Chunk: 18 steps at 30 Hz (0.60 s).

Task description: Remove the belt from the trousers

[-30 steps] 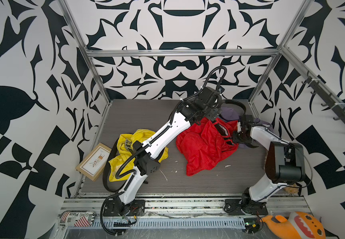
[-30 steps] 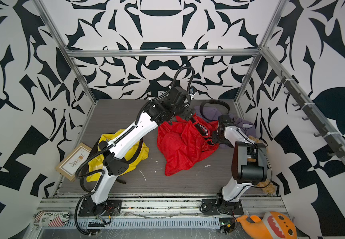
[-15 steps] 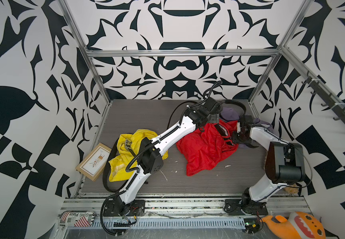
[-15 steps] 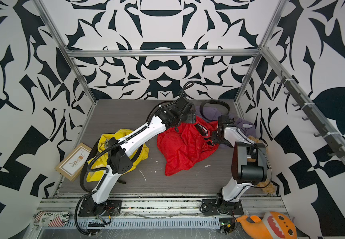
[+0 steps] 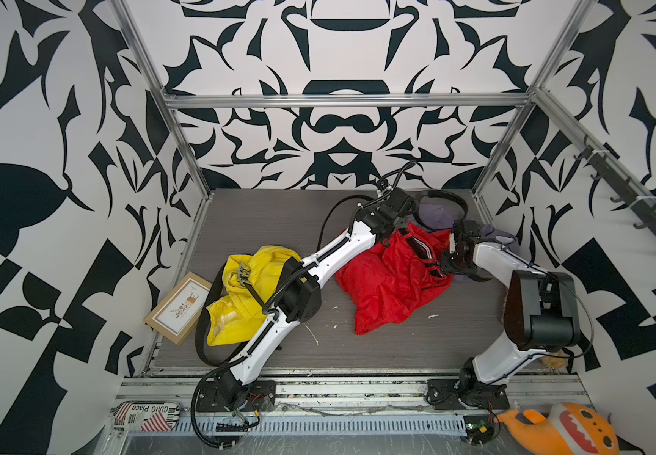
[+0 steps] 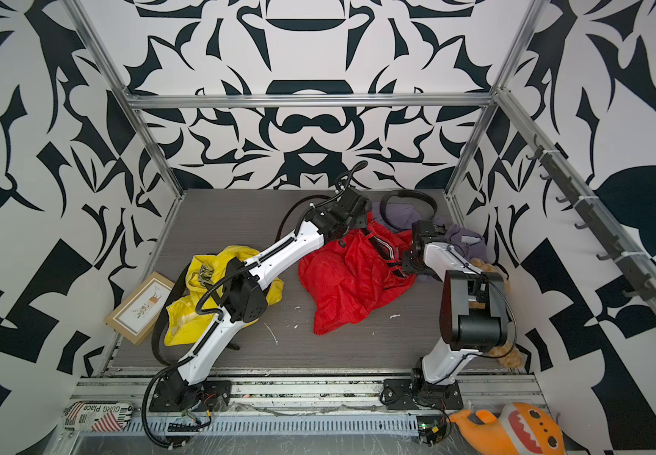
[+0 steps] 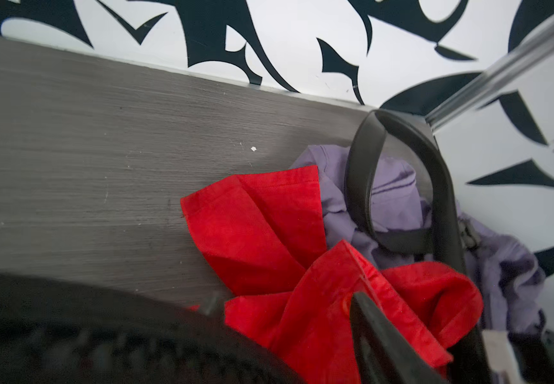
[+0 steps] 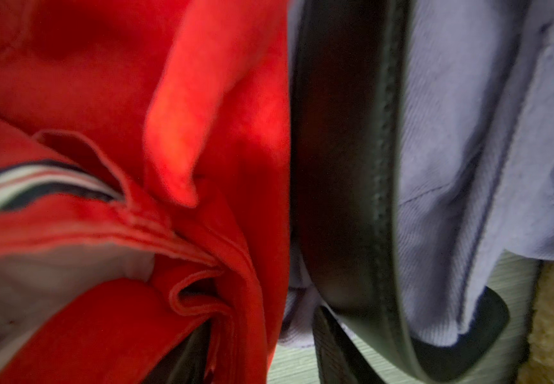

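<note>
Red marks the work: the red trousers [image 5: 389,283] lie crumpled in the middle of the desk [image 5: 263,220], and striped trim [image 5: 421,247] shows along their waistband, between the two arms. The right fingers [image 5: 445,267] seem clamped on a fold of the waist edge just beside it; the right wrist view shows red cloth running down between two dark shapes. The left fingers [image 7: 368,332] hang above red cloth at the far end of the waist, but whether they grip cloth, belt or nothing I cannot tell.

To do this step well, I judge that one arm should pin the waistband while the other takes the belt itself, not the fabric, and draws it along the loops rather than upward. Otherwise the whole garment lifts. The black belt [image 7: 359,186] on the purple trousers [image 7: 395,202] lies against the red cloth and could snag.

Grey wood grain covers the desk, flecked with white crumbs; yellow trousers [image 5: 228,315] and a picture frame [image 5: 178,309] sit on its left side. Black-and-white patterned walls [image 5: 338,47] on metal rails close it in, with a hook rail [image 5: 633,199] on the right wall.
</note>
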Tool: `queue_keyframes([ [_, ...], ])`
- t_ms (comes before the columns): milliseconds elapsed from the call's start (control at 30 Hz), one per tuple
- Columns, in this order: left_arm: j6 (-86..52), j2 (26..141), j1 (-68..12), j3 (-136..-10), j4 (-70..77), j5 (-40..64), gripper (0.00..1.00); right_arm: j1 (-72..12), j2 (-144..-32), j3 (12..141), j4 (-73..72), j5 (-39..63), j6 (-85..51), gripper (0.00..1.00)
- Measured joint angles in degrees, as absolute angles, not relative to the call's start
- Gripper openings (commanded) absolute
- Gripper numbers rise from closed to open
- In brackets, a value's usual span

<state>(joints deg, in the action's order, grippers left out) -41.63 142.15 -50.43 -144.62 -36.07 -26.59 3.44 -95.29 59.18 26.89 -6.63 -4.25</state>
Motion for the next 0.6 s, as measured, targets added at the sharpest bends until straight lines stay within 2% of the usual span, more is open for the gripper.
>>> queue_keyframes([
  [133,-42.04,142.30,-50.15,-144.64,-35.29,-26.11,0.01,3.27,-95.29,59.18,26.85,-7.01,-4.25,0.54],
  [333,-41.04,140.75,-49.98,-140.94,-33.23,-25.78,0.00,3.22,-95.29,59.18,26.85,-7.49,-4.23,0.57],
  [600,-33.85,129.10,-50.43,-128.99,-31.27,-24.10,0.00,2.39,-95.29,59.18,25.74,-5.87,-4.32,0.59],
])
